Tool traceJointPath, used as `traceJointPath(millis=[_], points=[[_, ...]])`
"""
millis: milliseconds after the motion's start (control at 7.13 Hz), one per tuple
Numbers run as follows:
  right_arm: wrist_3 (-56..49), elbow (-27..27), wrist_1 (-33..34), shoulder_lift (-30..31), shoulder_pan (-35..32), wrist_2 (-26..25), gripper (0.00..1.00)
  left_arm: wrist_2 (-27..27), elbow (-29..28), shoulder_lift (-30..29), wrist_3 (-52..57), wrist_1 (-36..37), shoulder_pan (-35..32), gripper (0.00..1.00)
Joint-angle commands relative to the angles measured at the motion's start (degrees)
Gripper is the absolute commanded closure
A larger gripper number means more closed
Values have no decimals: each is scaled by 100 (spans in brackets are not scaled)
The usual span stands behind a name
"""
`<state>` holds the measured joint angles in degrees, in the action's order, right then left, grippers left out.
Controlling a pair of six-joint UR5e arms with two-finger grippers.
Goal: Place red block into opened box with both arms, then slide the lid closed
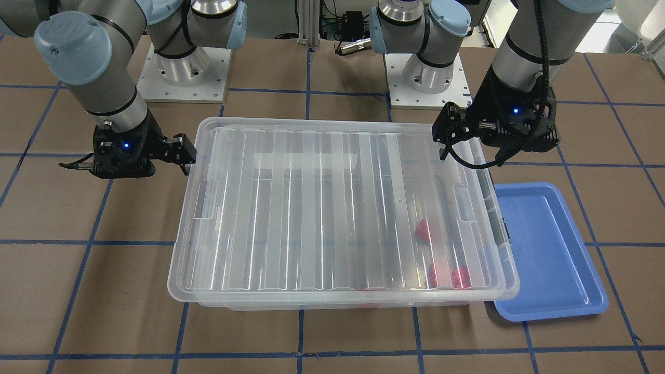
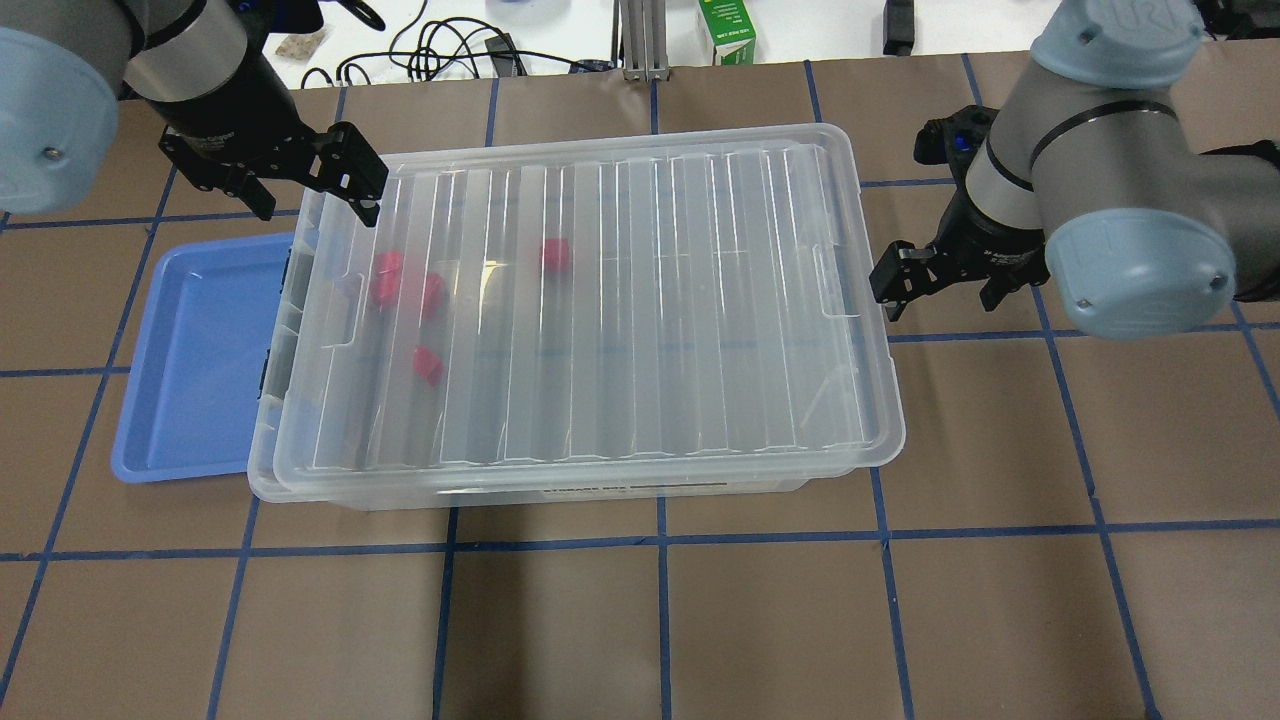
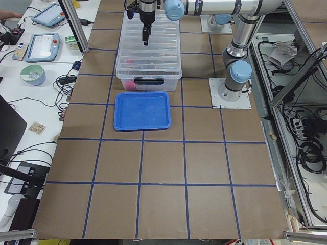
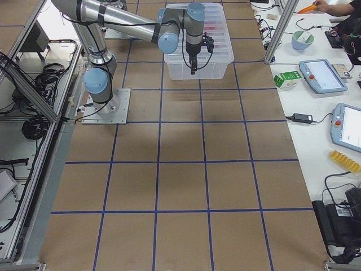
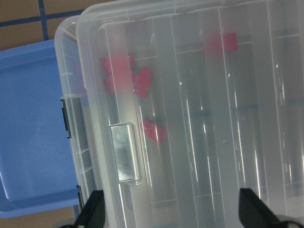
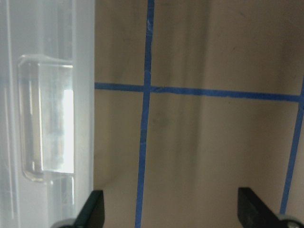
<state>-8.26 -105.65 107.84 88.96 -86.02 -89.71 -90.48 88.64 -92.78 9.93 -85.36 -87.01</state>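
The ribbed translucent lid (image 2: 620,300) lies on top of the clear box (image 2: 600,492), set slightly askew toward my right side. Several red blocks show blurred through it, one (image 2: 555,255) near the far middle and others (image 2: 405,285) near the box's left end. One red block (image 5: 154,132) sits just right of the lid's notch in the left wrist view. My left gripper (image 2: 355,185) hovers open over the lid's far-left corner and holds nothing. My right gripper (image 2: 895,280) is open and empty beside the box's right short end, over the table.
A shallow blue tray (image 2: 200,350) lies flat against the box's left end, under my left arm. Brown table (image 2: 700,620) with blue tape lines stretches in front of the box. Cables and a green carton (image 2: 728,30) sit past the far edge.
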Motion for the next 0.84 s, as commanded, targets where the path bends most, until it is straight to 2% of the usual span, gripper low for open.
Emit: traceJointPath(millis=[0, 140, 280, 701], points=[[252, 848, -872, 348, -211, 32, 0, -23, 74, 23, 0, 2, 0, 0], [776, 1418, -1523, 359, -552, 15, 0, -14, 5, -20, 0, 19, 0, 0], [1147, 1763, -1982, 350, -808, -20, 0, 4, 4, -21, 0, 28, 0, 0], [1133, 1863, -2276, 359, -793, 6, 0, -31, 4, -21, -9, 28, -9, 0]])
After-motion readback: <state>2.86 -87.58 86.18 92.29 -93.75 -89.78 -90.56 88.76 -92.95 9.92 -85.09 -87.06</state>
